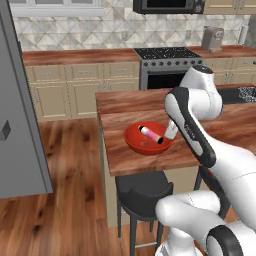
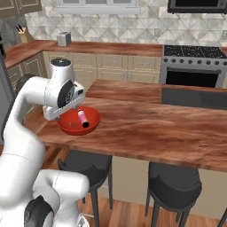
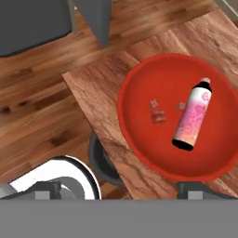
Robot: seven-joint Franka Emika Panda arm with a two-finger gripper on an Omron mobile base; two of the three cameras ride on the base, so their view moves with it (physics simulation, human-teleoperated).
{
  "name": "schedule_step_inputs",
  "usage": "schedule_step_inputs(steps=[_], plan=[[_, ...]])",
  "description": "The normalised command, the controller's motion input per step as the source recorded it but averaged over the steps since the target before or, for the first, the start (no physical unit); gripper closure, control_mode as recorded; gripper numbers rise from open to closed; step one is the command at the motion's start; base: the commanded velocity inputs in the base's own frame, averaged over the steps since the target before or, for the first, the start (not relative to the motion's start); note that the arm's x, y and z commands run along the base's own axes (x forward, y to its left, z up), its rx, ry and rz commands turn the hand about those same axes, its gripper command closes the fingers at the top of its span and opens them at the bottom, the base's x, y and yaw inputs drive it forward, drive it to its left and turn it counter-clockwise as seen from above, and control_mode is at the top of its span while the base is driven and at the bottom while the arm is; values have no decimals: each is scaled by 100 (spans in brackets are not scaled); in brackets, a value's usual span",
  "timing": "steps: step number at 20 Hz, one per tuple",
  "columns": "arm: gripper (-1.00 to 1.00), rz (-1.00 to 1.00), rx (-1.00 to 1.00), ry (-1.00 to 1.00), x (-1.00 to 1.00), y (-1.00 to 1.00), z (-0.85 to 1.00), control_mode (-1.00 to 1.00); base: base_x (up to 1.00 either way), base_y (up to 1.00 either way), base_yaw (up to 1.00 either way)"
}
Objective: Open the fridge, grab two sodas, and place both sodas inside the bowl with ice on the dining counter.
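We see the pincer spread wide and holding nothing; its two dark tips show at the bottom of the hand view, well apart. It hangs over the near corner of the counter, above the edge of the bowl. Ahead of the pincer, in the bowl, lies the pink bottle on its side, black cap toward one rim, base toward the other, with red floor free on every side of it. A few small ice cubes rest just beside the bottle, near the bowl's middle.

In the left base view the bowl sits close to the counter's front edge, a strip of bare wood between its rim and the drop. The bottle lies across it, and the arm's hand stands just beside the rim. Below that edge stands a dark stool. The fridge stands well apart, with open wood floor between it and the counter.

In the right base view the bowl sits near the counter's corner, the bottle within it, and a broad stretch of wood top lies open beyond the pincer.
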Motion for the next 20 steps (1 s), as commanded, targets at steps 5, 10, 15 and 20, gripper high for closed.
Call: schedule_step_inputs(steps=[5,10,15,20], plan=[[-100,-1,16,-2,-100,13,12,-100,0,0,0],[-100,-5,10,0,-100,37,5,-100,0,0,0],[-100,-16,14,0,-87,33,0,-100,0,0,0],[-100,-30,12,0,-74,14,-4,-100,0,0,0]])
